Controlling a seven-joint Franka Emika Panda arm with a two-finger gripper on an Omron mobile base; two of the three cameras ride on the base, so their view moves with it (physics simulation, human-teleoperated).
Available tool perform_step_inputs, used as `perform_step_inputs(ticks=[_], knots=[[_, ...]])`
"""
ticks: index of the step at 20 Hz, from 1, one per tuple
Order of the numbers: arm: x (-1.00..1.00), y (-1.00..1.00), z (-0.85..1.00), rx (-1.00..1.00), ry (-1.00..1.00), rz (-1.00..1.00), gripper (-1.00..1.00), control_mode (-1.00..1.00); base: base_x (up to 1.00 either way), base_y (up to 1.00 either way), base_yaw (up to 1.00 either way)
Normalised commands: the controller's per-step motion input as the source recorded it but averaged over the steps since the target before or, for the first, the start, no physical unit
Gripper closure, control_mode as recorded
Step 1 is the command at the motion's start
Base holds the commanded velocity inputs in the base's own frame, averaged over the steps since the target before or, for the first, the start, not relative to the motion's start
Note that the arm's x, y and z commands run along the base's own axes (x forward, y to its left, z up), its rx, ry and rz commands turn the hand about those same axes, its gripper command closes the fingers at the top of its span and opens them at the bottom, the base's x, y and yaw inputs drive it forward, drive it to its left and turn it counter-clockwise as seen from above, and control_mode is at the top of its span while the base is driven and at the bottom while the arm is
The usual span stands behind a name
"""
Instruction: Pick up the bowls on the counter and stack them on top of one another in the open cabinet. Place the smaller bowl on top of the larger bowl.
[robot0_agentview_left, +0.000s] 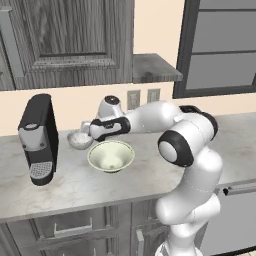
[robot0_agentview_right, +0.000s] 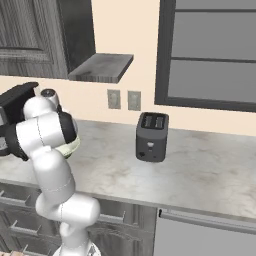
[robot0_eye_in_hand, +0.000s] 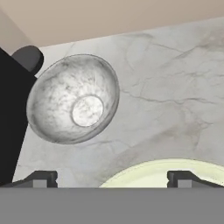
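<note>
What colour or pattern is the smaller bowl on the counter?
The smaller bowl is grey-white with a marbled, speckled pattern and a paler flat base; the hand view shows it best.

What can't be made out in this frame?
- Right base view: the wide cream-green bowl shows as a sliver; the white arm covers it.
- Hand view: that bowl's far half is cut off by the bottom edge.
- Left base view: the hand partly overlaps the small grey-white speckled bowl.

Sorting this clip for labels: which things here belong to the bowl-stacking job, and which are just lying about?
Job:
small bowl
large bowl
counter
open cabinet shelf
open fingers, empty, above the bowls

Lying about:
coffee machine
toaster
wall outlets
window
</note>
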Motion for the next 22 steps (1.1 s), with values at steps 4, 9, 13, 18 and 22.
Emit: perform_step_inputs(ticks=[4,9,13,18,22], knots=[[0.28,0.14,-0.27,0.00,0.00,0.00,-1.00,-1.00,0.00,0.00,0.00],[0.14,0.13,-0.25,0.00,0.00,0.00,-1.00,-1.00,0.00,0.00,0.00],[0.14,0.15,-0.18,0.00,0.00,0.00,-1.00,-1.00,0.00,0.00,0.00],[0.03,0.01,-0.12,0.00,-0.03,0.00,-1.00,-1.00,0.00,0.00,0.00],[0.13,0.00,-0.09,0.00,-0.02,-0.01,-1.00,-1.00,0.00,0.00,0.00]])
